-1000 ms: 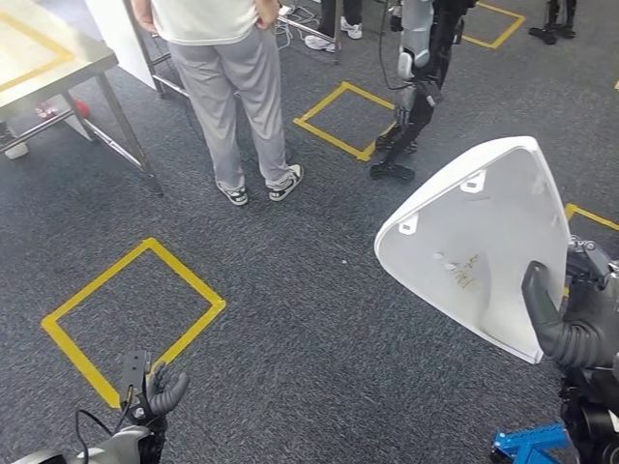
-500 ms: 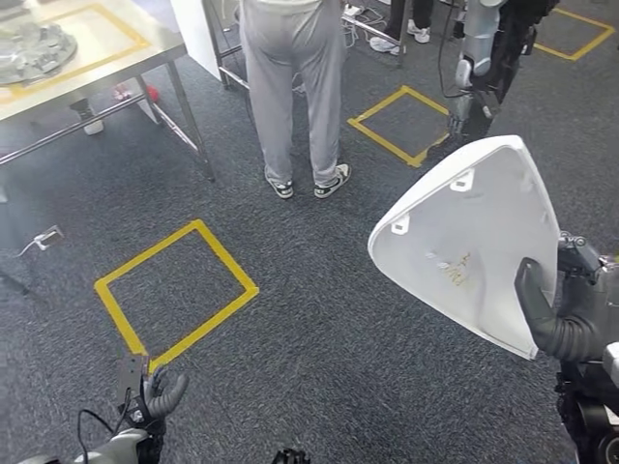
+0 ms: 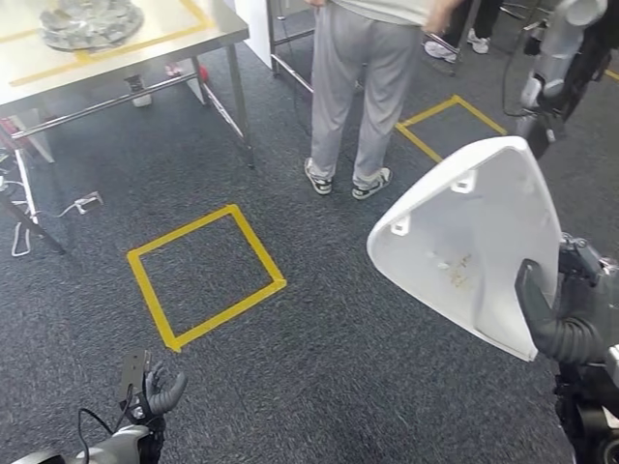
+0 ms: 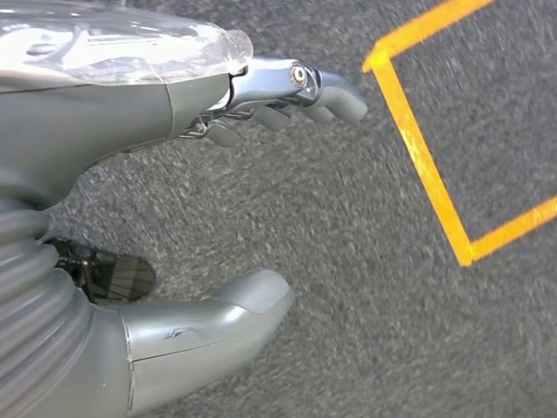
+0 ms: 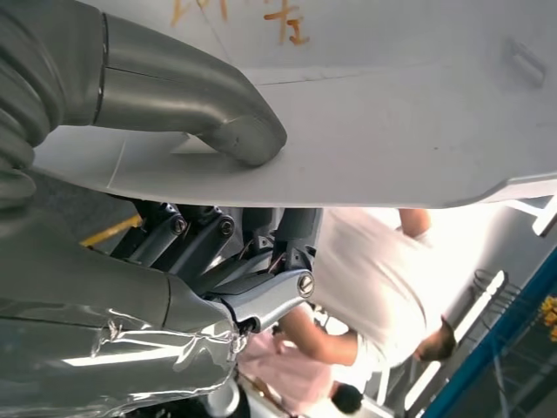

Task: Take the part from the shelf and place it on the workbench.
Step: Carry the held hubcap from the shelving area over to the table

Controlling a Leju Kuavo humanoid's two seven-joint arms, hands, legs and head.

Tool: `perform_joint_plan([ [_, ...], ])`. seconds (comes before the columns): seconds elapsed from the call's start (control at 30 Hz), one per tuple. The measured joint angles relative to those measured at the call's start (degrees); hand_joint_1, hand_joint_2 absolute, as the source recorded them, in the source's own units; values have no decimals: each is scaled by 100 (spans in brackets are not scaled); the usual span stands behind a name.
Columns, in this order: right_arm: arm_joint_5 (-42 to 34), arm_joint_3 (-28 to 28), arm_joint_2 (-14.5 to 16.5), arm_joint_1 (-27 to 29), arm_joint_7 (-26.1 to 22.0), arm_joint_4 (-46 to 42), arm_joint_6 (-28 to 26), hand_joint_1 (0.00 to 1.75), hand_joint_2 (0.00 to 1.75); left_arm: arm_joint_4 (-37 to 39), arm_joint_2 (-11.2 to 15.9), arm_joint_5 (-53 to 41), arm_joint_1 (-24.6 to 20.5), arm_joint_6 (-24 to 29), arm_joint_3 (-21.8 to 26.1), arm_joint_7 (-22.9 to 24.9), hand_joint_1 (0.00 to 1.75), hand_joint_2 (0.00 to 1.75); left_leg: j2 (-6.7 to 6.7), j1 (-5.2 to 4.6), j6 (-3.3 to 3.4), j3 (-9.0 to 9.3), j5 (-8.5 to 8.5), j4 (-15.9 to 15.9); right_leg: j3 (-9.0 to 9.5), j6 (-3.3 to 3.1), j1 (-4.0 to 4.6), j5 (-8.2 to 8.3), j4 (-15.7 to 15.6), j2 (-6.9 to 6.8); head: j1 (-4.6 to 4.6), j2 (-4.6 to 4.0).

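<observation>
the part [image 3: 467, 242] is a white, rounded-triangular shell with two small tabs near its upper rim and faint orange marks inside. the right hand [image 3: 573, 319] grips its lower corner, holding it above the floor [image 3: 313, 358]. the left hand [image 3: 157, 391] hangs empty, fingers apart.

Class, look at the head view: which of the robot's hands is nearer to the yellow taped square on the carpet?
Left. The left hand hangs just below the yellow taped square, while the right hand is far across the carpet, gripping the white part.
</observation>
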Motion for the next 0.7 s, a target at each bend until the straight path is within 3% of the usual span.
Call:
perform_joint_plan([
  [0.1,36,-37,-10,113,55,-17,-44,175,175,0,-60,-57,-25,-18,0,33,0,175,-381,48,111,19,29,-33,-684,100,-50,-672,1489,515,70,0],
  [0.13,65,-50,-23,167,93,-34,-78,175,175,0,-81,-50,-29,-65,0,51,0,175,-474,47,111,28,28,-31,-735,94,-51,-616,1557,530,73,0],
  [0.2,120,-80,-68,243,168,-97,-138,175,175,-1,-126,-31,-38,-154,0,86,0,175,-644,48,105,53,24,-27,-464,62,-55,-160,878,618,83,0],
  [0.23,132,-92,-90,262,187,-133,-152,175,175,-2,-147,-23,-48,-175,0,93,0,175,-721,43,93,59,21,-20,-281,38,-62,53,444,752,87,0],
  [0.27,138,-103,-107,279,201,-171,-162,175,175,-2,-164,-20,-67,-186,0,98,0,175,-794,39,74,50,20,-7,-135,20,-76,189,76,880,88,0],
  [0.33,139,-119,-134,327,228,-227,-174,175,175,-2,-185,-16,-100,-198,0,107,0,175,-925,43,8,-3,46,-3,3,-15,-75,235,-206,1017,90,0],
  [0.4,139,-122,-150,366,251,-259,-186,175,175,-2,-183,-18,-102,-208,-1,113,0,175,-1002,55,-71,-61,75,4,39,-66,-77,258,-252,897,91,0],
  [0.43,139,-122,-151,378,254,-273,-192,175,175,-2,-181,-21,-103,-211,-1,114,0,175,-923,44,-103,-107,27,80,42,-100,-87,279,-278,826,72,0],
  [0.47,139,-122,-151,390,252,-291,-198,175,175,-2,-180,-23,-117,-212,-2,115,0,175,-777,33,-128,-200,-87,268,46,-131,-97,300,-305,747,41,0],
  [0.53,136,-120,-151,405,239,-312,-199,175,175,-2,-180,-12,-162,-212,-2,115,0,175,-427,22,-165,-548,-459,984,41,-166,-79,311,-321,582,-18,0],
  [0.6,116,-108,-151,360,225,-293,-179,175,175,-2,-176,24,-180,-213,-2,109,0,175,-288,34,-183,-867,-686,1636,32,-180,-57,304,-320,414,-33,0],
  [0.63,102,-98,-151,314,220,-275,-166,175,175,-2,-171,47,-175,-213,-2,103,0,175,-263,35,-182,-887,-652,1685,32,-185,-51,300,-319,337,-37,0],
  [0.7,80,-79,-151,215,218,-244,-149,175,175,-2,-145,76,-168,-217,1,92,0,175,-180,26,-145,-585,-339,1125,43,-182,-44,289,-319,201,-53,0],
])
